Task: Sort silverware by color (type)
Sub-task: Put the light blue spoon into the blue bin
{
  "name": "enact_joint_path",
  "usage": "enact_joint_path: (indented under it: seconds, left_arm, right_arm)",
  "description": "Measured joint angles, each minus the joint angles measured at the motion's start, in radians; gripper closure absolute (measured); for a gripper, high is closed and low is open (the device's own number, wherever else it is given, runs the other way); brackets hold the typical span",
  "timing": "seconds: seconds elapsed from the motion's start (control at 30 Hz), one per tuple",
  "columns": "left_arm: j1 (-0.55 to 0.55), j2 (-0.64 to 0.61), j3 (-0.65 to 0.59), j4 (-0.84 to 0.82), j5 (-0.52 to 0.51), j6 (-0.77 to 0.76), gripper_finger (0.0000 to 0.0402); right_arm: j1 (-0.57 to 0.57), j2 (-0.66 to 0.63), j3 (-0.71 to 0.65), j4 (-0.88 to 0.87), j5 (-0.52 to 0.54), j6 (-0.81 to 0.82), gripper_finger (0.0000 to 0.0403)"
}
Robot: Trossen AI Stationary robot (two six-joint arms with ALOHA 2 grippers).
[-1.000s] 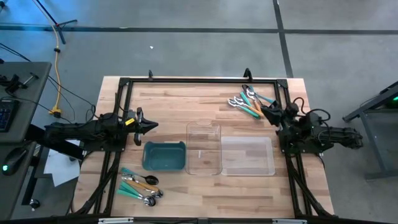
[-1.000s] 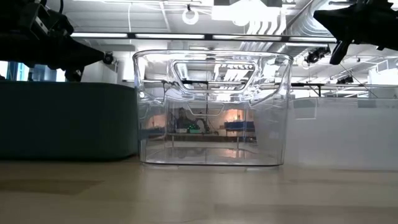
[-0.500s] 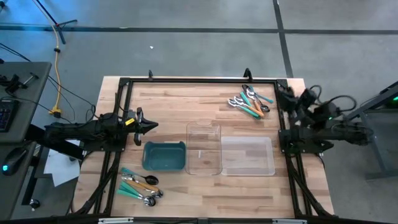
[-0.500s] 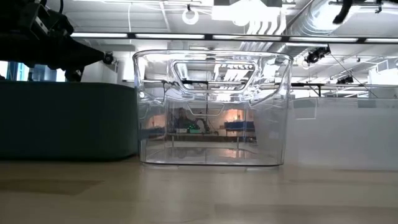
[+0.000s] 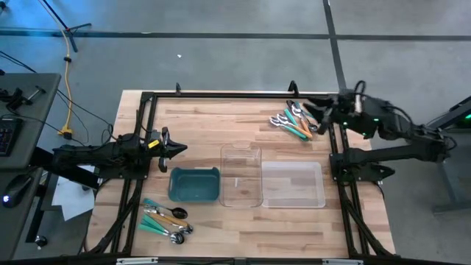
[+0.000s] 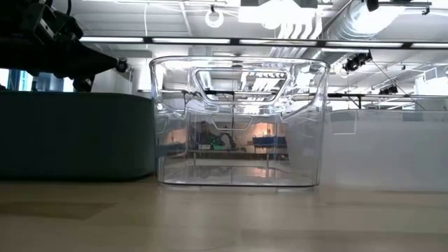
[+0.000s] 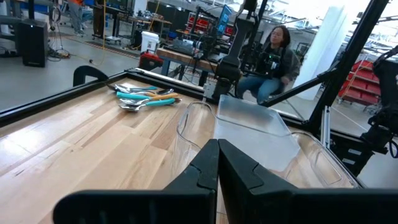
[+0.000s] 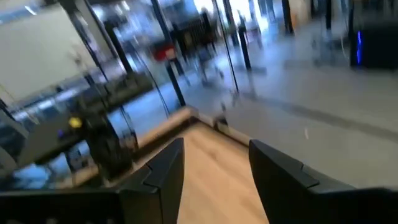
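right tool (image 5: 310, 107) has swung beside silverware (image 5: 296, 119), opened.

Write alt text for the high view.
From above, the right gripper, open, reaches a silverware pile at the wooden table's far right. The left gripper waits shut above a teal bin, beside two clear trays.

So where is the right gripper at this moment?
In the high view the right gripper is at the table's far right corner, open, right beside the far pile of silverware and beyond the clear plastic trays.
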Motion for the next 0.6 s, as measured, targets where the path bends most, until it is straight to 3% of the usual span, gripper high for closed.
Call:
enact_joint_path:
  seconds: [0.2, 0.3, 0.4, 0.6]
  left_arm:
    - [0.000, 0.000, 0.000, 0.000, 0.000, 0.000, 0.0401]
    - [0.000, 0.000, 0.000, 0.000, 0.000, 0.000, 0.0401]
    - [0.000, 0.000, 0.000, 0.000, 0.000, 0.000, 0.0401]
    - [0.000, 0.000, 0.000, 0.000, 0.000, 0.000, 0.0401]
  right_arm:
    - [-0.071, 0.154, -0.004, -0.293, -0.041, 0.223, 0.0237]
    - [-0.156, 0.229, -0.004, -0.387, -0.116, 0.278, 0.0237]
    - [-0.255, 0.306, -0.004, -0.446, -0.222, 0.281, 0.0237]
    - [-0.410, 0.431, -0.004, -0.472, -0.322, 0.181, 0.0237]
